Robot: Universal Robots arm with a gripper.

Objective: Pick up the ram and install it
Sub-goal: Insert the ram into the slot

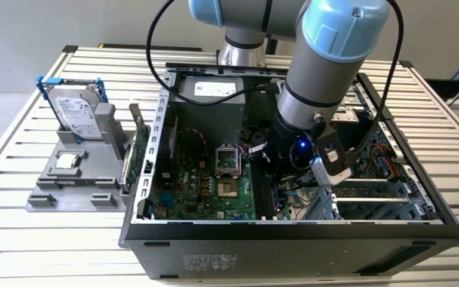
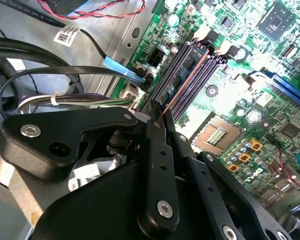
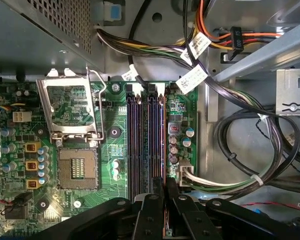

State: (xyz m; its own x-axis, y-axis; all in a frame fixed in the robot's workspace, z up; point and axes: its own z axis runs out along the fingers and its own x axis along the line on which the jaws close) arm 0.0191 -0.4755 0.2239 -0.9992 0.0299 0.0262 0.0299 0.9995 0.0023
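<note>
In the exterior view my gripper [image 1: 280, 176] is down inside the open computer case [image 1: 293, 230], over the motherboard's memory slots. In both wrist views its black fingers are shut on the ram [image 2: 186, 77], a thin dark stick held on edge with a copper-coloured strip along one side. The ram runs lengthwise along the slots [image 3: 140, 140], at the slot nearest the cable side. I cannot tell whether it is seated or just above the slot. In the second wrist view my gripper [image 2: 157, 114] pinches one end of the stick. In the first wrist view my gripper [image 3: 165, 189] stands at the slots' near end.
The open processor socket [image 3: 75, 170] lies beside the slots. Bundled cables [image 3: 250, 150] crowd the other side. Outside the case, a grey fixture holds a hard drive in a blue frame [image 1: 78, 116] and a square silver chip [image 1: 69, 160]. A green board [image 1: 139, 152] stands on edge there.
</note>
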